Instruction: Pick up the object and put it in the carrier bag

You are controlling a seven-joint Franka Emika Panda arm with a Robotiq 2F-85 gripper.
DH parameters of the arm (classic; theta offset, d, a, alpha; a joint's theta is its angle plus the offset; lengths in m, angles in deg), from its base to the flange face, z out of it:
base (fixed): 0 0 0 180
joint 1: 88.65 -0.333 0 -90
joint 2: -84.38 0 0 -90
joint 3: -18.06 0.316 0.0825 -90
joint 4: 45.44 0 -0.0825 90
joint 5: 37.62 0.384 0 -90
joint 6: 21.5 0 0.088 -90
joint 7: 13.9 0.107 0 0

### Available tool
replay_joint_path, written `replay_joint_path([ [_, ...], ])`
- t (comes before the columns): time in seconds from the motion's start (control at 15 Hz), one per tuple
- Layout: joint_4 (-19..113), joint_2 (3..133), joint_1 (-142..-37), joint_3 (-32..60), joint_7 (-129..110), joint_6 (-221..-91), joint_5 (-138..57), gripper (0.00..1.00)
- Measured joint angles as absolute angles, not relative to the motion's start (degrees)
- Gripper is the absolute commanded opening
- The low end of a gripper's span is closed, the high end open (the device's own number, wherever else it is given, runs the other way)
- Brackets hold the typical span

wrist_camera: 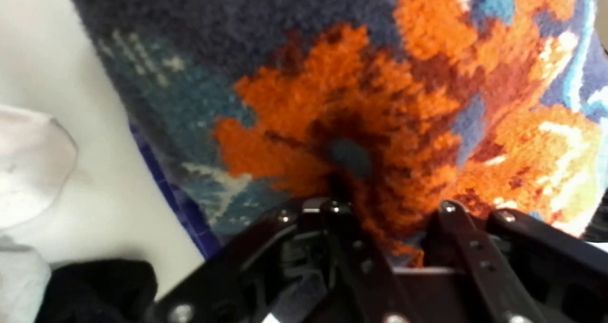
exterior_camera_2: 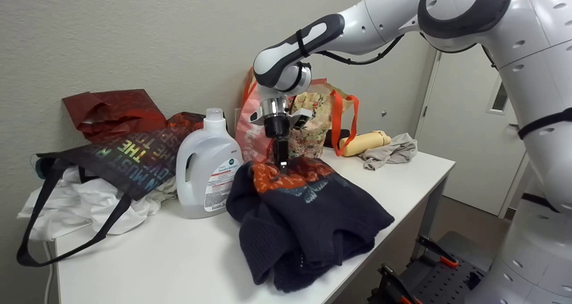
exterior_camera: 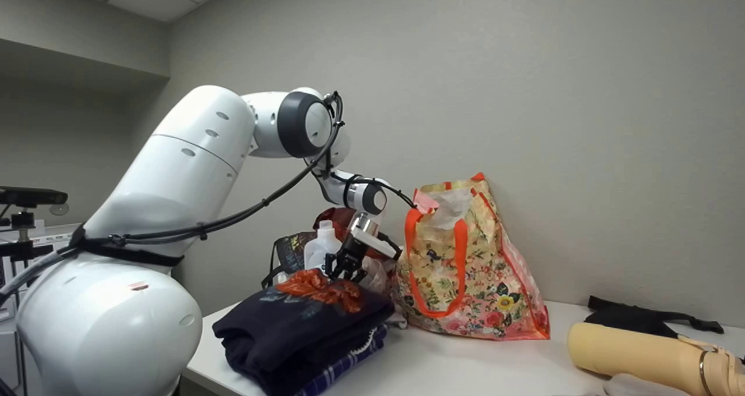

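The object is a navy knit garment with orange-red flowers. It lies folded on the table in both exterior views [exterior_camera: 273, 326] [exterior_camera_2: 321, 210] and fills most of the wrist view [wrist_camera: 304, 109]. The carrier bag, cream with floral print and orange-red handles, stands upright against the wall in both exterior views [exterior_camera: 489, 285] [exterior_camera_2: 310, 138]. My gripper points down at the flowered part of the garment [exterior_camera: 344, 273] [exterior_camera_2: 283, 167]. In the wrist view its fingers [wrist_camera: 390, 209] are apart, with orange cloth showing between them. The fingertips touch or press into the cloth; their ends are partly hidden.
A blue plaid cloth [exterior_camera: 343, 370] lies under the garment. A detergent jug [exterior_camera_2: 210, 170], a dark lettered bag [exterior_camera_2: 138, 156], a red bag [exterior_camera_2: 116, 111] and white cloth [exterior_camera_2: 85, 205] stand beside it. A tan bottle [exterior_camera: 634, 355] and black cloth [exterior_camera: 631, 317] lie past the carrier bag.
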State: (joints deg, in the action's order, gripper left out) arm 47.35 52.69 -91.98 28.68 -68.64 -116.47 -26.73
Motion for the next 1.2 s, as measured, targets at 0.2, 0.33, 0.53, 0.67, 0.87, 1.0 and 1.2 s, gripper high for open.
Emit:
replay_joint_path([
  [0.2,46.39,52.38,-91.89,28.68,-68.54,-114.67,-26.73,0.07],
  [0.33,45.6,52.32,-91.87,28.68,-68.54,-113.65,-26.69,0.09],
  [0.53,44.13,52.57,-91.75,28.73,-68.54,-112.01,-25.56,0.08],
  [0.67,43.58,53.59,-91.47,28.81,-68.59,-111.11,-24.4,0.08],
  [0.87,43.5,57.26,-90.8,28.83,-68.69,-109.4,-22.05,0.08],
  [1.0,43.47,60.69,-90.17,28.83,-68.76,-107.89,-20.5,0.08],
  [1.2,43.03,66.58,-89.38,28.62,-68.75,-105.32,-19.53,0.08],
])
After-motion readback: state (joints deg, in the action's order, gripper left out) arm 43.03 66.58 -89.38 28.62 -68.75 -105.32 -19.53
